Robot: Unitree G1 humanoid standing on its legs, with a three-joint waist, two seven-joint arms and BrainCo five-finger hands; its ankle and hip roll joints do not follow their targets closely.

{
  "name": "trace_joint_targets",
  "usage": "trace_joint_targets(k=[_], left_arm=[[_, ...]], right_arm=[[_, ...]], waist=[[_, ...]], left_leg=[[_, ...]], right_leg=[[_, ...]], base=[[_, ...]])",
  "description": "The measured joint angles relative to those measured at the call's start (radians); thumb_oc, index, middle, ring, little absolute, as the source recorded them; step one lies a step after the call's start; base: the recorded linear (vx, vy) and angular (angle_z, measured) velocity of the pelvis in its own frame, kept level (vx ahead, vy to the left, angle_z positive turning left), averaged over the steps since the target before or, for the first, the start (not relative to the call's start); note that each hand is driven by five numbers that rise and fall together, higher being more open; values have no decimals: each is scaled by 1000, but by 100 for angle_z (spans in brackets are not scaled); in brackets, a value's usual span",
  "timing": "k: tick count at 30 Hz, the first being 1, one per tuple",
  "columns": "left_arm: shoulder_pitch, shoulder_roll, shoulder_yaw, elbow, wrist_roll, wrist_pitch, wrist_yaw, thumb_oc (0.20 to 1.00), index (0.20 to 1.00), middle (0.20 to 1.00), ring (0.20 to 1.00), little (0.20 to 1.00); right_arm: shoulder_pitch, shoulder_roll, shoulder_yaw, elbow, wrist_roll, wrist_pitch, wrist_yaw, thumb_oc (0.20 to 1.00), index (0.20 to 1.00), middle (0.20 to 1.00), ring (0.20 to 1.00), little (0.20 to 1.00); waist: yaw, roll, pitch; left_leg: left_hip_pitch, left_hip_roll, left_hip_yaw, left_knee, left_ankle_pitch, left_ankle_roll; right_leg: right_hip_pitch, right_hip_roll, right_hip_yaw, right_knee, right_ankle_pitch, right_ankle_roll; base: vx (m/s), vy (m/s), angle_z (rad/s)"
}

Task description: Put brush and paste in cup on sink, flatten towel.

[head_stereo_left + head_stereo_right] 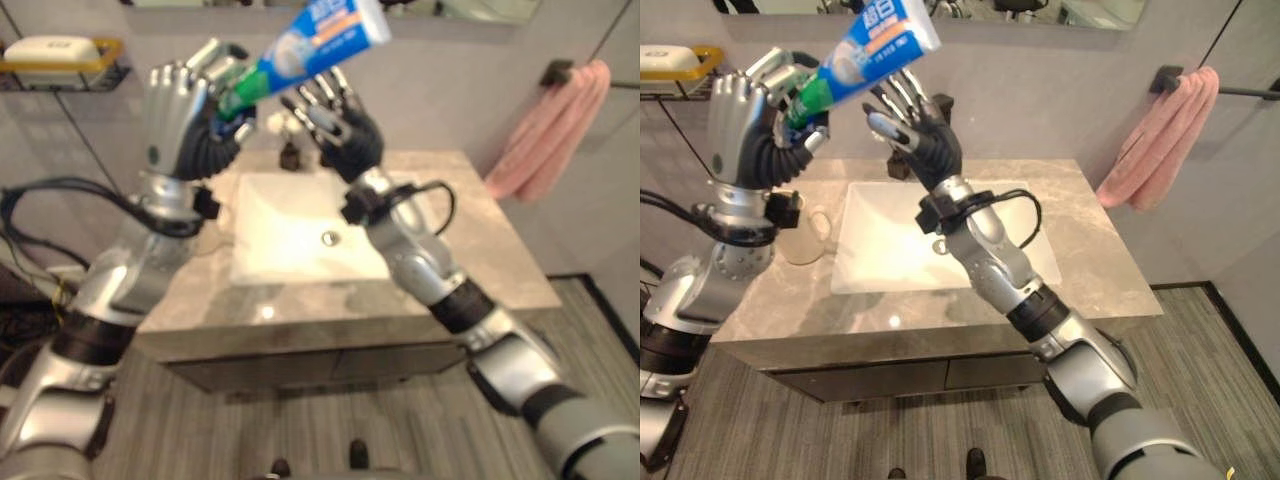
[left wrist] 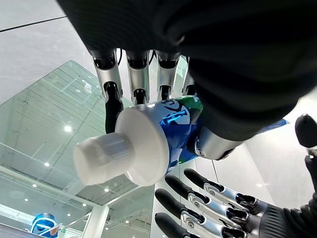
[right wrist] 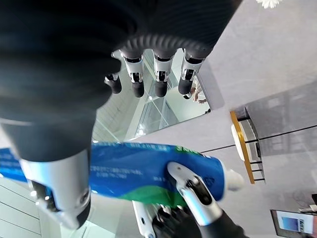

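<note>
A blue and green toothpaste tube (image 1: 310, 45) with a white cap (image 2: 106, 158) is held high above the sink basin (image 1: 290, 230). My left hand (image 1: 180, 115) is shut on its green cap end, and the tube slants up toward the mirror. My right hand (image 1: 925, 140) is open just beside and under the tube, with straight, spread fingers (image 2: 213, 208) and the thumb (image 3: 64, 198) close to the tube. A clear glass cup (image 1: 805, 235) stands on the counter left of the basin, partly behind my left wrist. A pink towel (image 1: 1160, 140) hangs bunched on a wall bar at the right.
A small dark vase with white flowers stands behind the basin under the hands. A yellow wire rack with a white soap bar (image 1: 50, 50) hangs on the wall at the left. The marble counter (image 1: 1090, 250) has bare room right of the basin.
</note>
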Motion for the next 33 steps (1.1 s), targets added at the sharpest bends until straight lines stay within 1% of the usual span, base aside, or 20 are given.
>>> trace_joint_targets(k=[6,9,12,24,33], left_arm=[[1,-1,-1,0,0,-3,0,200,200,200,200,200],[5,-2,-1,0,0,-15,-1,200,200,200,200,200],[21,-2,-1,0,0,-18,-1,200,200,200,200,200],[89,-4,-4,0,-1,-20,-5,200,200,200,200,200],[97,-4,-10,0,-20,-20,-6,200,200,200,200,200]], right_arm=[[0,1,0,0,0,0,0,1000,1000,1000,1000,1000],[0,2,0,-5,0,0,0,1000,1000,1000,1000,1000],[0,3,0,-41,0,-1,2,1000,1000,1000,1000,1000],[-17,8,3,-47,0,-4,3,1000,1000,1000,1000,1000],[-18,8,3,-48,0,-4,2,1000,1000,1000,1000,1000]], waist=[[0,0,0],[0,0,0],[0,1,-1],[0,1,-3],[1,1,-3]], left_leg=[[0,0,0,0,0,0],[1,0,0,0,0,0],[2,0,0,0,0,0],[4,0,-4,0,2,-2],[4,0,-5,0,2,-2]], right_leg=[[0,0,0,1,0,0],[1,0,0,1,0,0],[1,0,0,1,0,0],[6,0,-3,1,0,0],[6,0,-5,1,0,0]], base=[[0,0,0],[0,0,0],[0,0,0],[0,0,0],[0,0,0]])
